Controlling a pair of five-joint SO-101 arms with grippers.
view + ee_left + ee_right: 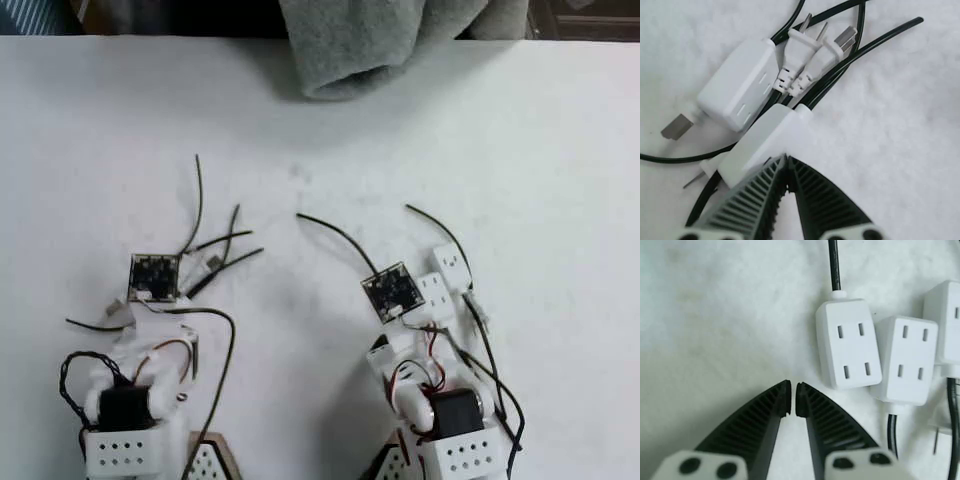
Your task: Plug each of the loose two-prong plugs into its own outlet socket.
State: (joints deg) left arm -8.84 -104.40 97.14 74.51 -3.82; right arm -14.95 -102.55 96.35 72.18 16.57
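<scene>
Left gripper (pixel 786 169) is closed on nothing, tips beside a white outlet block (pixel 757 145). Two loose plugs (pixel 800 50) lie just beyond it, among black cords (pixel 875 42). Right gripper (pixel 792 400), closed too, hangs near other sockets (pixel 847 342). Better to open wide and take one plug by its body.

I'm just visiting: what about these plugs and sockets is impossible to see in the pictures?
Right wrist view: the third outlet block is cut off by the picture's edge, so its socket count is unclear.
Same view: the plug near it shows one prong; the edge cuts off its body.
Left wrist view: the left claw covers part of the white block, so whether it has sockets is unclear.
</scene>
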